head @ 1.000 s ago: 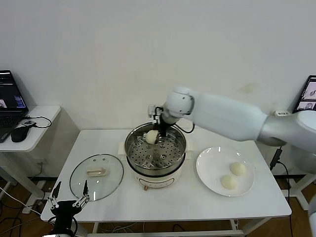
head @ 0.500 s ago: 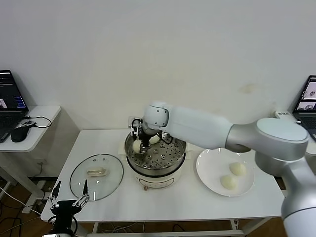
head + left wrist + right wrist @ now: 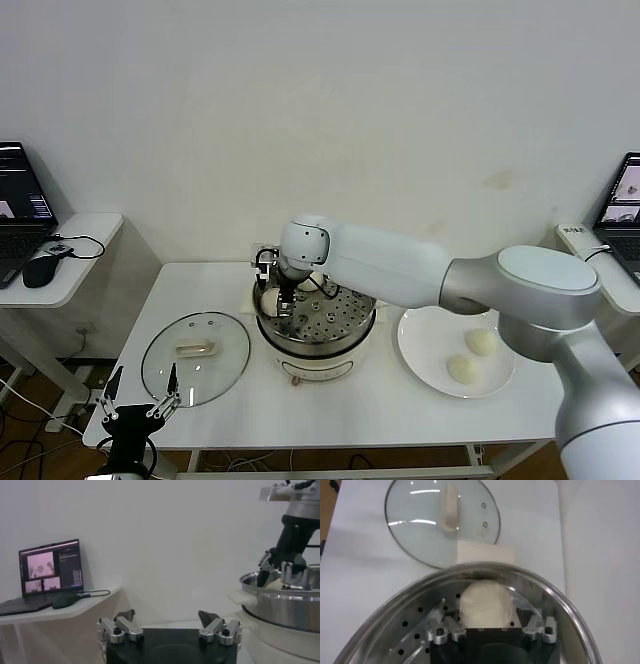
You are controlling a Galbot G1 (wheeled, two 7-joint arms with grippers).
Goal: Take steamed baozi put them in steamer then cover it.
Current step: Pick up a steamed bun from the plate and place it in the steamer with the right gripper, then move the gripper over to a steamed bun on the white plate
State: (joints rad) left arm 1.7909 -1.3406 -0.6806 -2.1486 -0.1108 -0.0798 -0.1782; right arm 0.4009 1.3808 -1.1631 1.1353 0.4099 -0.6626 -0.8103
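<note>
Second baozi [image 3: 316, 281] mostly hidden (behind arm).

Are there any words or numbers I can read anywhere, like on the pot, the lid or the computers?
No text can be read in these pictures.
Steamer: no label or brand shows.
Glass lid: plain, no writing.
Left laptop screen: windows with small lines, too small and blurred to read.
Right laptop screen: pictures only, too small to read.
White plate: no marks.
</note>
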